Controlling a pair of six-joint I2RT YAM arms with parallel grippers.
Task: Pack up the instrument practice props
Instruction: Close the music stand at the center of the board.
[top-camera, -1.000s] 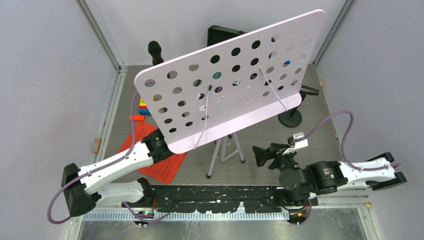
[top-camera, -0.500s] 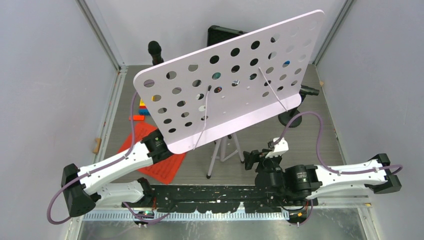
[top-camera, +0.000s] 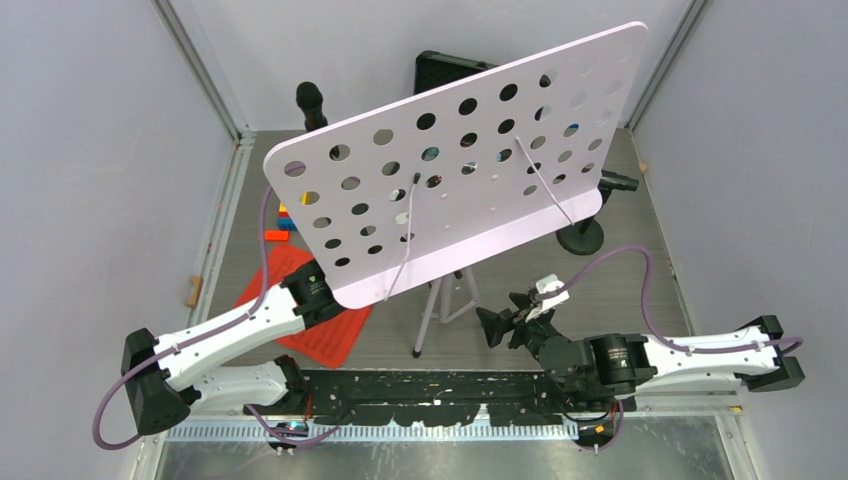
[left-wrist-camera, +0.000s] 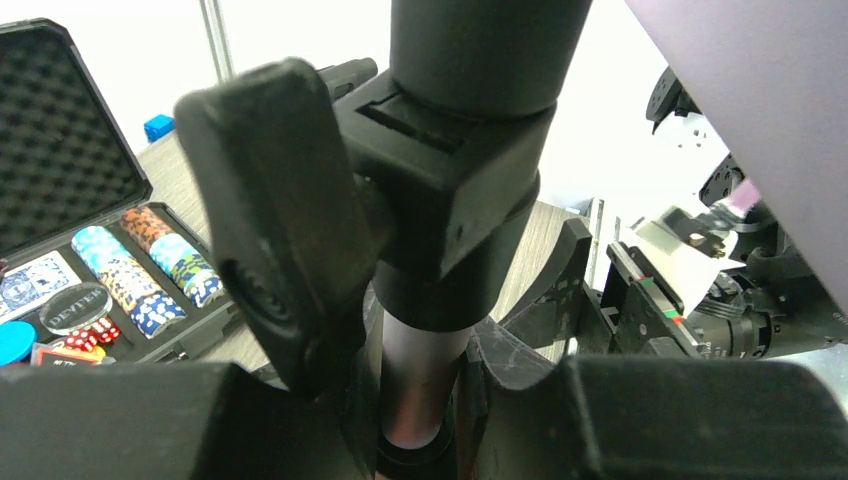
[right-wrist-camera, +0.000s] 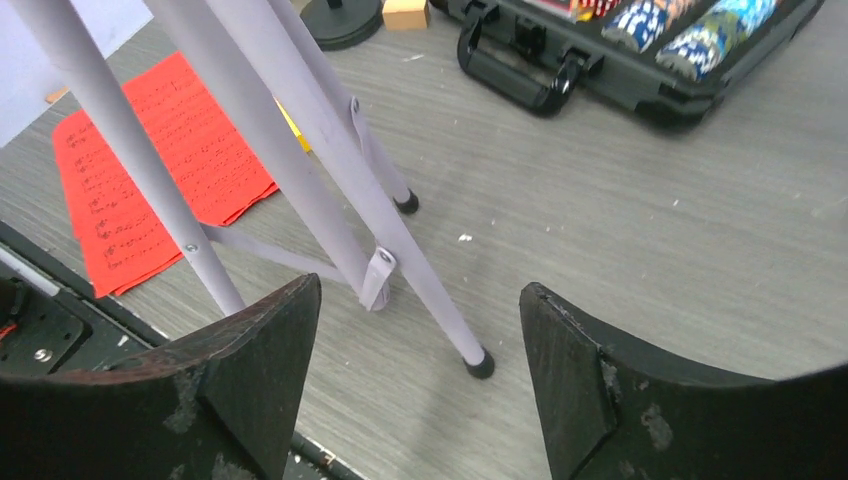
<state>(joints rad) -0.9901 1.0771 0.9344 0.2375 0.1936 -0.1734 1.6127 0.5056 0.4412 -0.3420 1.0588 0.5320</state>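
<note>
Clamping the pole (left-wrist-camera: 417, 365) of the music rack (top-camera: 450, 165), the left gripper (left-wrist-camera: 418, 430) is nearly closed; the right gripper (right-wrist-camera: 415, 300) is open and empty.

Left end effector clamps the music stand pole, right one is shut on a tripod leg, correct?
No: the right end effector is open, short of the tripod legs (right wrist view). The left end effector does clamp the music stand pole.

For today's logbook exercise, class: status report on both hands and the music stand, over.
Left hand shut on music stand pole. Right hand open, empty, facing tripod legs. Red sheet music flat beside legs; poker case beyond.
</note>
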